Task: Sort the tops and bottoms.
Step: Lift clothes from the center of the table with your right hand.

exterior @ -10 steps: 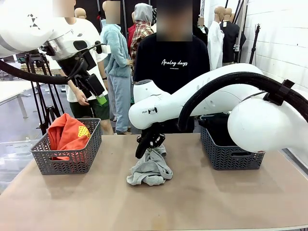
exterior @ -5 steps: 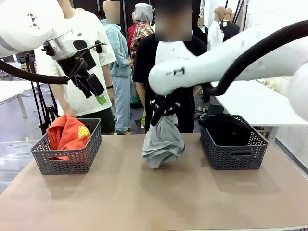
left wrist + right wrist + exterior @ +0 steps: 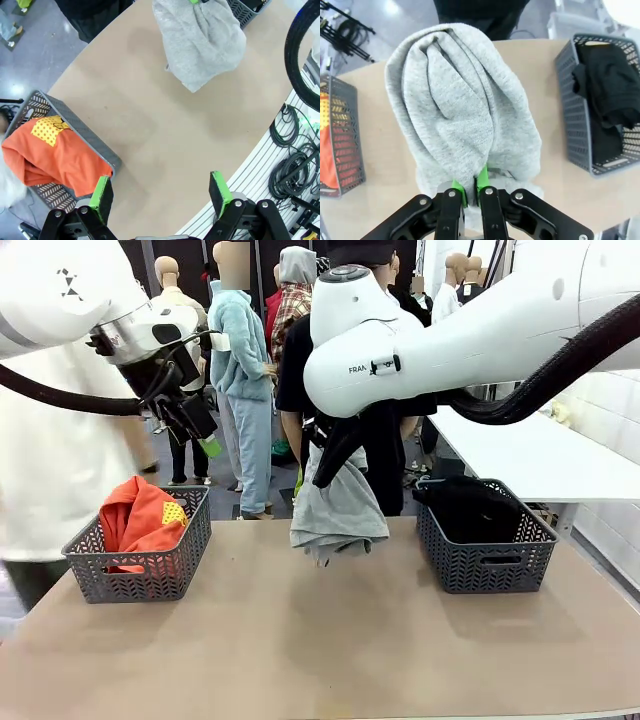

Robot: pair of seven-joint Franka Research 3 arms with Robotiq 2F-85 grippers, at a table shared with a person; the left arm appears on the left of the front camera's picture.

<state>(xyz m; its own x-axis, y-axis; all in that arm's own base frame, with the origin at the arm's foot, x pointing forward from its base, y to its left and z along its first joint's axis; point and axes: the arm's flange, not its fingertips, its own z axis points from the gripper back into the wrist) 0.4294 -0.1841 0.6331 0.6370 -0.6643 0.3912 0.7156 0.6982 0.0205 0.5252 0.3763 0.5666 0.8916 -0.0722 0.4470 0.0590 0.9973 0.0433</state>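
Note:
A light grey shirt [image 3: 338, 510] hangs bunched above the middle of the table, clear of its surface. My right gripper [image 3: 327, 468] is shut on its upper fold, and the green pads [image 3: 469, 186] pinch the cloth [image 3: 460, 120]. The orange T-shirt [image 3: 140, 520] with a yellow print lies in the grey basket [image 3: 150, 575] at the left. The black bottoms [image 3: 472, 508] fill the grey basket [image 3: 490, 565] at the right. My left gripper [image 3: 200, 435] hovers open high above the left basket; its fingers [image 3: 102, 196] look down on the orange T-shirt [image 3: 50, 155] and the hanging grey shirt [image 3: 200, 42].
A person in a black T-shirt [image 3: 385, 455] stands at the far side behind the hanging shirt. Another person in white [image 3: 50, 480] stands at the left edge. The brown tabletop [image 3: 320, 640] lies bare between the two baskets. Cables [image 3: 295, 165] hang past the table's near edge.
My right gripper lifted the grey shirt off the table to hang in the air; the right arm rose with it. The left gripper stayed put.

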